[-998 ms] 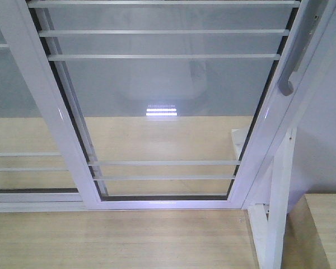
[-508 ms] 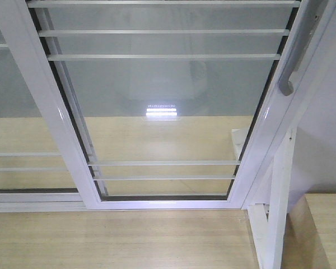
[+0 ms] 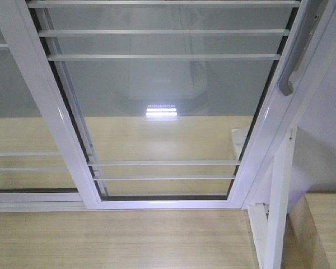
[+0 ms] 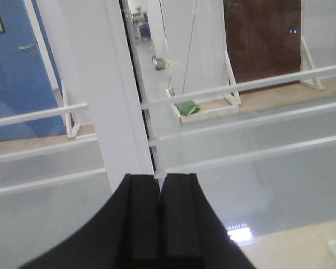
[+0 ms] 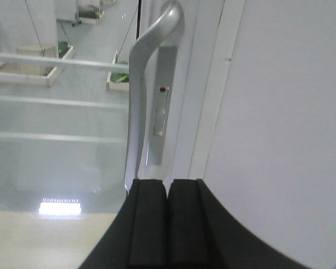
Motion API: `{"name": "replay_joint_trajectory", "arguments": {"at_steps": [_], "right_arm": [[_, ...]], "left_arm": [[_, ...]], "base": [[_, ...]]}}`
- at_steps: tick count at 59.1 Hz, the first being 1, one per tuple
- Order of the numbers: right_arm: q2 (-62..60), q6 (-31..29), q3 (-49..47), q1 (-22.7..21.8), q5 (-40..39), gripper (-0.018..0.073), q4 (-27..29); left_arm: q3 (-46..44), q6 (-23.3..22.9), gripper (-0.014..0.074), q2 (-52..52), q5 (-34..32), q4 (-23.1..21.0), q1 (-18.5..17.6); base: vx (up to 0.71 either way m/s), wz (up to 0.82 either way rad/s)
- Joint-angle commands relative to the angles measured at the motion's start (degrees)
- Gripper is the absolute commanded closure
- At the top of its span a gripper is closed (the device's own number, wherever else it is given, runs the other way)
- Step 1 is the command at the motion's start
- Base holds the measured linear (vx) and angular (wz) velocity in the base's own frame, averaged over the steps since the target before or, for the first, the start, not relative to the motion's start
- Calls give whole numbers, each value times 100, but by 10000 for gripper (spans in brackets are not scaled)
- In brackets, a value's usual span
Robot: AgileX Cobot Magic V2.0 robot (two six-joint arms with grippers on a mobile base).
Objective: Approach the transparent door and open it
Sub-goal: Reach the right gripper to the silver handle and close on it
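The transparent door [image 3: 162,101] fills the front view: clear glass with thin white bars in a glossy white frame. Its long grey curved handle [image 3: 289,84] runs down the right stile. In the right wrist view the handle [image 5: 139,95] stands straight ahead, and my right gripper [image 5: 168,182] is shut and empty just below its lower end. My left gripper [image 4: 159,178] is also shut and empty, facing the door's glass [image 4: 241,145] beside a white upright stile [image 4: 101,95]. Neither gripper shows in the front view.
A second white-framed glass panel [image 3: 11,112] overlaps on the left. A white wall [image 3: 325,140] and a white stand leg [image 3: 277,207] are at the right, with a wooden surface [image 3: 325,224] at the lower right. Light wood floor [image 3: 117,241] lies below.
A small black part at the right edge of the front view has gone out of sight. The door and handle have stayed in place in that view.
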Motion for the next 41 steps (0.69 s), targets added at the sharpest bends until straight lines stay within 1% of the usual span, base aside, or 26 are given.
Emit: {"name": "replay_joint_trajectory", "arguments": {"at_steps": [1,4,10,15,18,21,25,30,37,41], "right_arm": [[301,-14,-187,10,-562,501,19],[416,-14,-187,10,-646,465,19],[574,-14,-187,10,-898,358,75],[697,-14,-187,10,-1066,249,75],[776,-14,-187,10,-1093,199,75],[881,116,-187,22,-1143,158,172],[1045,337,-187,21,-1305,135,290],[1347,342,-187,21,-1775,130,257],[1895,406,-263,21,-2580,130,220],[2247,504,-433,21,-2741,130,189]], "left_arm": [[-212,-48,574,241,-447,-2,-22],[-212,-48,557,367,-447,-2,-22],[-212,-48,499,563,-503,-2,-22],[-212,-48,422,648,-620,-2,-22],[-212,-48,373,708,-679,-2,-22],[-212,-48,316,784,-742,-2,-22],[-212,-48,262,848,-793,-2,-22],[-212,-48,223,864,-794,-2,-22],[-212,-48,219,864,-794,-2,-22],[-212,-48,219,864,-794,-2,-22]], "base": [[0,0],[0,0],[0,0],[0,0],[0,0],[0,0],[0,0],[0,0],[0,0],[0,0]]}}
